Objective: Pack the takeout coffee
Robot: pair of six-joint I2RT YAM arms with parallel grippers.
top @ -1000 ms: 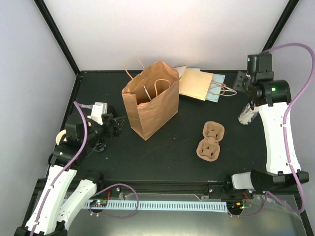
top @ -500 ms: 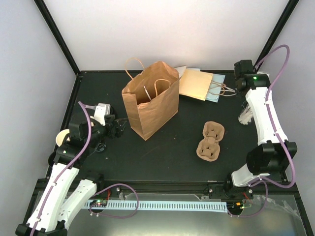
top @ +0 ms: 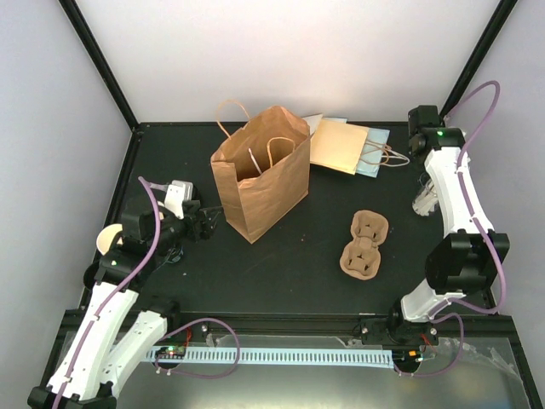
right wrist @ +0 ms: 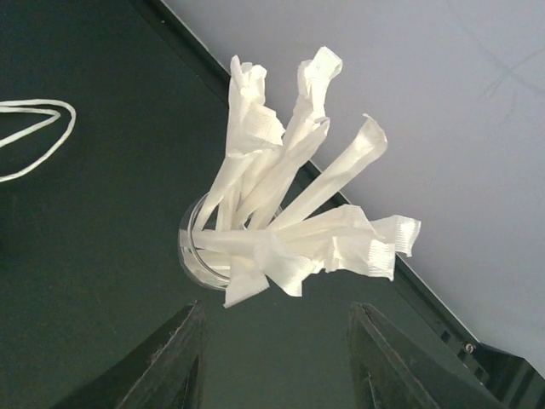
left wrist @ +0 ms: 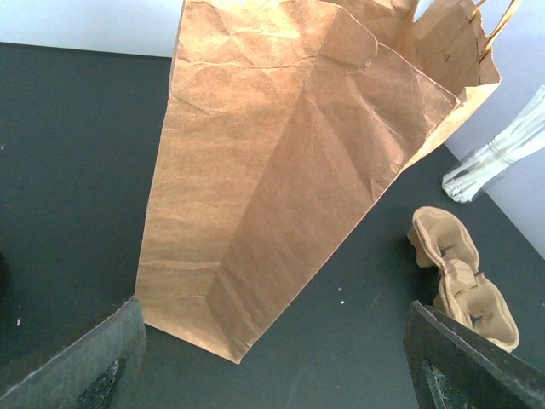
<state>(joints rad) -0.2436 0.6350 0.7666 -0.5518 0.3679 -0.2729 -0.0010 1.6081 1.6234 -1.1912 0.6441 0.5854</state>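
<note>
The cream-white round rim of one coffee cup (top: 107,239) peeks out at the table's left edge, behind my left arm. The other cup is out of view. My left gripper (top: 206,224) is open and empty, low over the table just left of the upright brown paper bag (top: 260,170). The left wrist view shows its fingers (left wrist: 81,358) wide apart, with the bag (left wrist: 281,170) ahead. My right gripper (right wrist: 274,324) is open and empty, above a glass of paper-wrapped straws (right wrist: 281,213). The top view shows that glass (top: 423,201) beside the arm.
The brown moulded-pulp cup carrier (top: 364,244) lies empty right of centre and also shows in the left wrist view (left wrist: 460,277). Flat paper bags (top: 345,145) lie at the back behind the standing bag. The black frame rail runs close behind the straws.
My right arm has folded in, so its forearm now runs over the straw glass at the right edge. My left gripper has crept slightly right toward the bag.
</note>
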